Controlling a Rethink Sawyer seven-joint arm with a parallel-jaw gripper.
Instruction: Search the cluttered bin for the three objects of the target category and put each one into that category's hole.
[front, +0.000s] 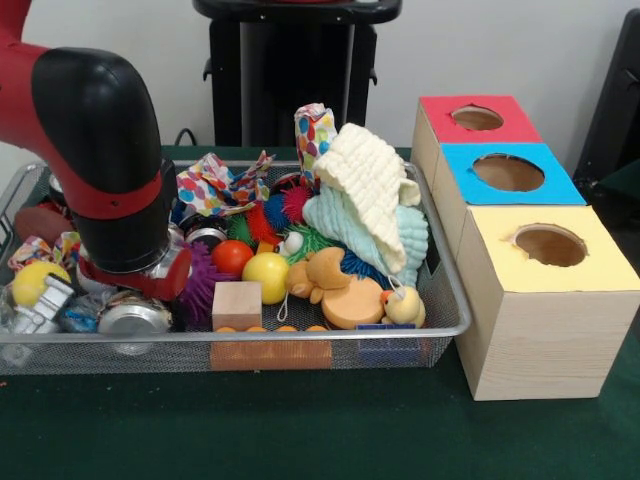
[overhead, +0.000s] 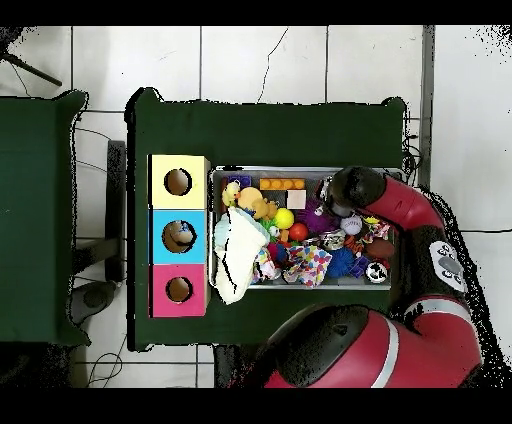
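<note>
The wire mesh bin (front: 300, 335) stands on the green table, full of clutter. It also shows in the overhead view (overhead: 300, 169). My arm reaches down into its left end in the front view, and the gripper (front: 135, 282) is sunk among metal cans (front: 130, 318) and a purple spiky ball (front: 203, 290). The arm's thick wrist hides it from above in the overhead view (overhead: 350, 192). To the right of the bin stand three wooden boxes, each with a round hole: red top (front: 520, 122), blue top (front: 555, 190), yellow top (front: 600, 265).
In the bin lie a yellow ball (front: 266, 276), a red ball (front: 232, 256), a wooden block (front: 237, 305), orange toy animals (front: 340, 290), cream and mint cloths (front: 372, 190) and patterned fabric (front: 220, 185). A second green table (overhead: 40, 220) stands beside this one.
</note>
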